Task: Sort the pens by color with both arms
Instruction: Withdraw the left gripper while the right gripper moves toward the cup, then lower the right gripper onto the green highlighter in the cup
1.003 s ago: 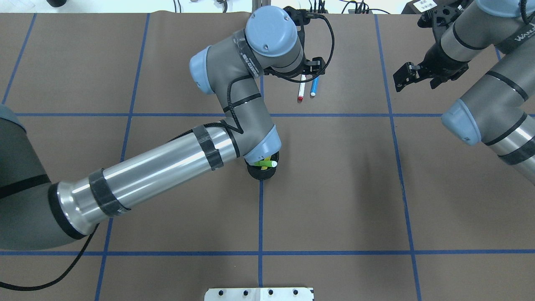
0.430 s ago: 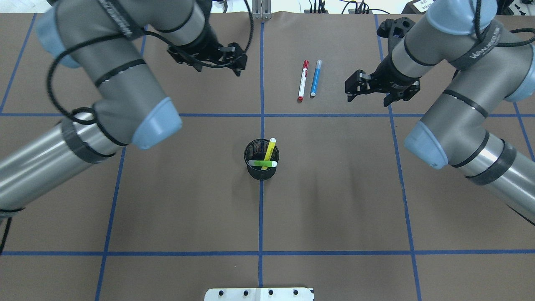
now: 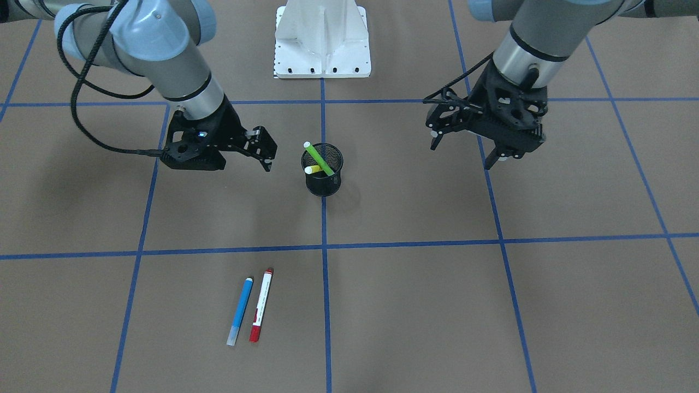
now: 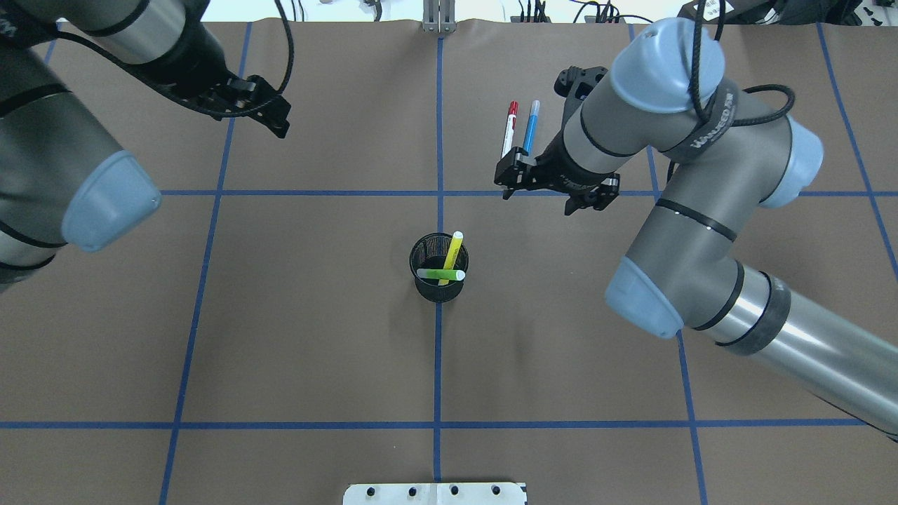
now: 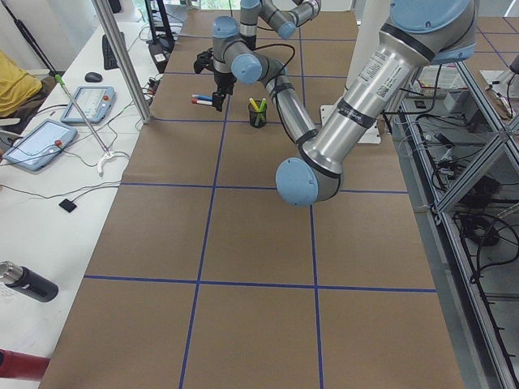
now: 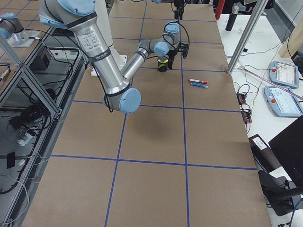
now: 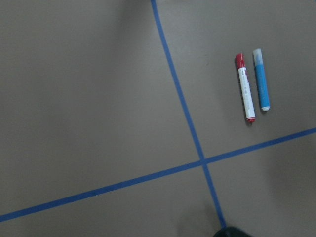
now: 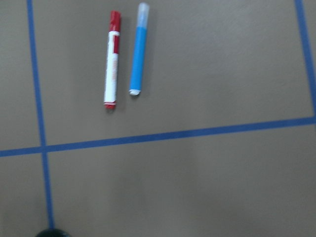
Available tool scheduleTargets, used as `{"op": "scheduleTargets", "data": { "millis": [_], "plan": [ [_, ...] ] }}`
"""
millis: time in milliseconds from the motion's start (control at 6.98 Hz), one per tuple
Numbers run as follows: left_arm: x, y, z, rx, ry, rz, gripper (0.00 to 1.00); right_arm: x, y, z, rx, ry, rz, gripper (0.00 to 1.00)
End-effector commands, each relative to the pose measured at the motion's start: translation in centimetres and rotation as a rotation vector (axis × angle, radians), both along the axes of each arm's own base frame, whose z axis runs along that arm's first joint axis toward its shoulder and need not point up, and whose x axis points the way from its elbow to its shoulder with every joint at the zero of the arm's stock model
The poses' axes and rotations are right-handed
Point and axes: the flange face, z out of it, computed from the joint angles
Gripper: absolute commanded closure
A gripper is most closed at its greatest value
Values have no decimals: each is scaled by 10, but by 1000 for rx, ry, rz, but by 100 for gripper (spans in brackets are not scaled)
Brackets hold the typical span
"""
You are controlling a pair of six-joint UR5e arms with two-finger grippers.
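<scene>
Progress looks about halfway, nothing gripped

Left pincer gapes wide, well away; green pen and yellow pen lean in the cup on the counter; red pen and blue pen lie side by side beyond, right pincer wide high above the table. Light, stiff, rolly, so I'd pinch mid-barrel.

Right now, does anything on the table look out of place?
Nothing spilled or damaged. The green pen and yellow pen lean crossed in the black mesh cup; the red pen and blue pen lie side by side.

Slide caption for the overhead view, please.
Blue pen and red pen lie flat; green pen and yellow pen in cup.
</scene>
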Motion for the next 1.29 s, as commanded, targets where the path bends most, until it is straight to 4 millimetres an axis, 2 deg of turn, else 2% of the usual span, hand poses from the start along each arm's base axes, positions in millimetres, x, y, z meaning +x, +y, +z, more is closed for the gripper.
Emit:
{"op": "scheduleTargets", "data": {
  "millis": [0, 143, 287, 430, 573, 1147],
  "plan": [
    [-12, 0, 17, 12, -14, 19, 1, -53, 54, -19, 70, -69, 23, 2],
    [-11, 0, 23, 6, -18, 21, 1, -73, 73, -18, 103, -82, 32, 3],
    [-11, 0, 31, -1, -22, 23, 1, -81, 84, -20, 105, -86, 16, 11],
    [-11, 0, 31, -1, -22, 23, 1, -89, 91, -18, 107, -79, 6, 23],
    [-11, 1, 30, 0, -21, 23, 1, -96, 93, -16, 130, -64, 15, 32],
    [-11, 3, 28, 3, -17, 25, 1, -102, 87, -11, 162, -34, 35, 49]
  ]
}}
